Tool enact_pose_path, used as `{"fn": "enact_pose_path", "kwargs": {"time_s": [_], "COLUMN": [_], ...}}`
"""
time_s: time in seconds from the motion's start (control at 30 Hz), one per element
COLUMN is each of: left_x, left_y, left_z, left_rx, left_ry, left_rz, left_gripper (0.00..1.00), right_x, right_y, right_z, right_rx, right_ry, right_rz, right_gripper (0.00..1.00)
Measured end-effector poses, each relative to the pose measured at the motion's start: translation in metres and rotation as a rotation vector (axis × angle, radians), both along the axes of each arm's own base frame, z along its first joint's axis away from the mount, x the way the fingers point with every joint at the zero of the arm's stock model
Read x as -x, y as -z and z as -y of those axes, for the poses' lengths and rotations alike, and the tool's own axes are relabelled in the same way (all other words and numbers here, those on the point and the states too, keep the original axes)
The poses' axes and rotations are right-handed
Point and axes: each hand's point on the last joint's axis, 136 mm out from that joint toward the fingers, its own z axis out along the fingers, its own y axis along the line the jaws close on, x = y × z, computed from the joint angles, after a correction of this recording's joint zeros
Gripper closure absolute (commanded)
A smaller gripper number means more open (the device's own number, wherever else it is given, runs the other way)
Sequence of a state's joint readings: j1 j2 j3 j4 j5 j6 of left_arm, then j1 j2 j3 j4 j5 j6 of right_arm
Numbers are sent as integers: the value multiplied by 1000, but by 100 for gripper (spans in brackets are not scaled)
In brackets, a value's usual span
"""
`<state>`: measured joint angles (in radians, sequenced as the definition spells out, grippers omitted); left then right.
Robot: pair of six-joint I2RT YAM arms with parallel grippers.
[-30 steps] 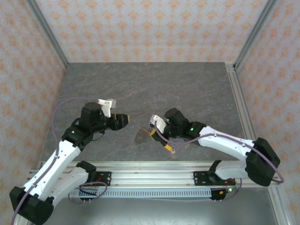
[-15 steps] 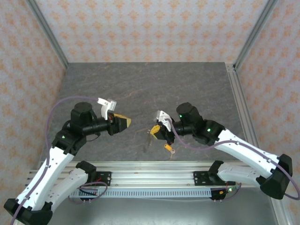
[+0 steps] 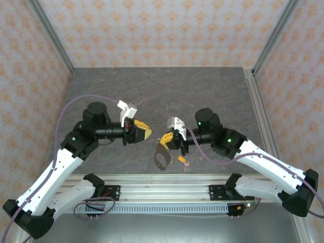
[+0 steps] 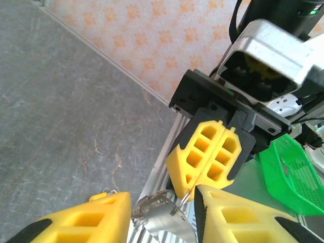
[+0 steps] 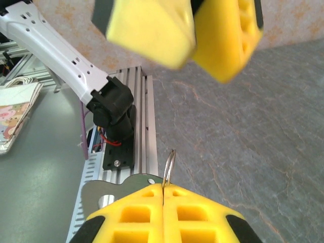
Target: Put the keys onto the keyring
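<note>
We judge this the ring-steadying step: our right gripper (image 3: 171,140), pressed shut, pinches the keyring (image 5: 169,163) upright above the table (image 3: 152,91), a metal tag (image 3: 162,157) hanging from it. Our left gripper (image 3: 144,133) faces it, jaws spread either side of the tag, gripping nothing. The 1 key (image 3: 183,161) lies on the table under the right gripper. Next calls for a firm second grip on the keyring, then fetching the key

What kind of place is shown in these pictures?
Probably a robot lab test cell, not a home: a grey stone-look tabletop boxed in by wallpapered panels on metal posts, with an aluminium mounting rail along its near edge.
</note>
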<state>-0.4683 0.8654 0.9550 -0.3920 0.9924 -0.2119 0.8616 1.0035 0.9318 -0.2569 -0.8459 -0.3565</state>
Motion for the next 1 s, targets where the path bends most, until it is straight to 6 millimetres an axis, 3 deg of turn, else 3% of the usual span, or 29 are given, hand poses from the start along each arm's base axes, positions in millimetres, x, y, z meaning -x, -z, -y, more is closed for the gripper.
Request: {"fn": "enact_pose_path", "kwargs": {"time_s": [0.7,1.0], "left_x": [28,25], "left_y": [-3,-12], "left_z": [22,26], "left_rx": [3,2], "left_ry": [166,178], "left_rz": [35,73], "left_gripper": [68,86], "right_x": [0,-1], "right_y": [-37,-39], "right_z": [-5,-4], "right_rx": [-134,-142], "right_ry": [-33,-32], "right_rz": [-14,-23], "right_gripper": [100,100]}}
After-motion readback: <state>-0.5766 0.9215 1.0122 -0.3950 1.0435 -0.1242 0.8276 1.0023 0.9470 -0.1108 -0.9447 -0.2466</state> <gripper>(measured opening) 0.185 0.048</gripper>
